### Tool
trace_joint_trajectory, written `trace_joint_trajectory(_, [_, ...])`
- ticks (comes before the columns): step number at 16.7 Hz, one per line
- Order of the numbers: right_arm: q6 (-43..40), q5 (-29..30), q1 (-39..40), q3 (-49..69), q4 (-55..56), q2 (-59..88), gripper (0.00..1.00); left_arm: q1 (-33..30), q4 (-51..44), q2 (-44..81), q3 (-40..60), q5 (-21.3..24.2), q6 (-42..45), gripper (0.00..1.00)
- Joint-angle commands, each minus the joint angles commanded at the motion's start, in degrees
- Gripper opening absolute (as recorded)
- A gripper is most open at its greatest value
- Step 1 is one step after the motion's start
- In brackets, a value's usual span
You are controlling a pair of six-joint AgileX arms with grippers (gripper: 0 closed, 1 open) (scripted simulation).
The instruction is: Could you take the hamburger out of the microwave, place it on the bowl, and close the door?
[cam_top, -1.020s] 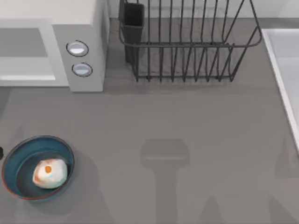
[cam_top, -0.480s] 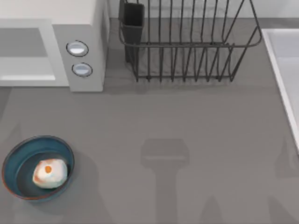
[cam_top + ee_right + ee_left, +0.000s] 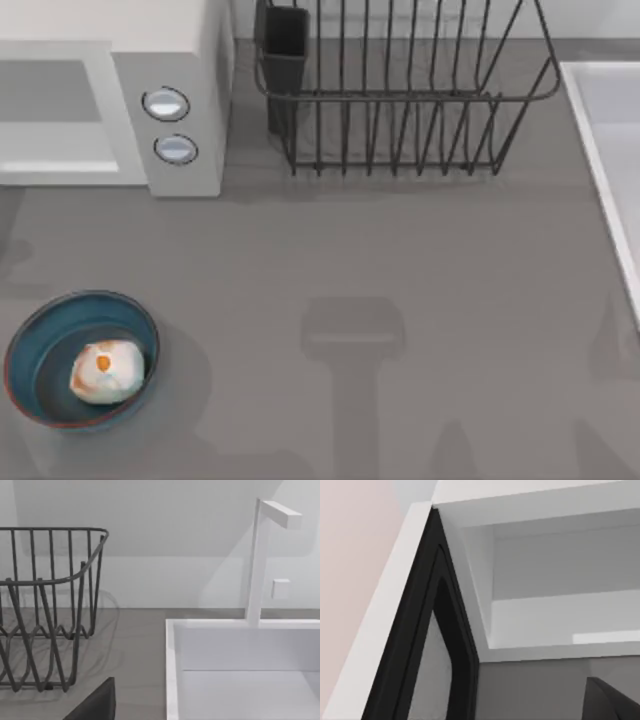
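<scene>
Hamburger seated in bowl; microwave door open.

The hamburger (image 3: pixel 107 371) is seated inside the bowl (image 3: pixel 30 335) at front left. The door (image 3: pixel 427 645) is swung clear of the microwave (image 3: pixel 185 95) cavity. Finger positions of either gripper cannot be determined.

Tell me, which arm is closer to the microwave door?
The left. Its wrist camera looks right at the open door and the microwave cavity. The right arm's camera faces the dish rack and sink.
</scene>
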Motion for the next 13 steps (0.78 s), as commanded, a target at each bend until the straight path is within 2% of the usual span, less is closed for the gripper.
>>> trace_joint_trajectory(8, [0.0, 0.0, 0.0, 0.0, 0.0, 0.0, 1.0, 22.33, -27.86, 39.08, 35.97, 12.3, 24.19, 0.0])
trace_joint_trajectory(13, [0.0, 0.0, 0.0, 0.0, 0.0, 0.0, 1.0, 30.63, -39.13, 52.34, 49.03, 16.73, 33.55, 0.0])
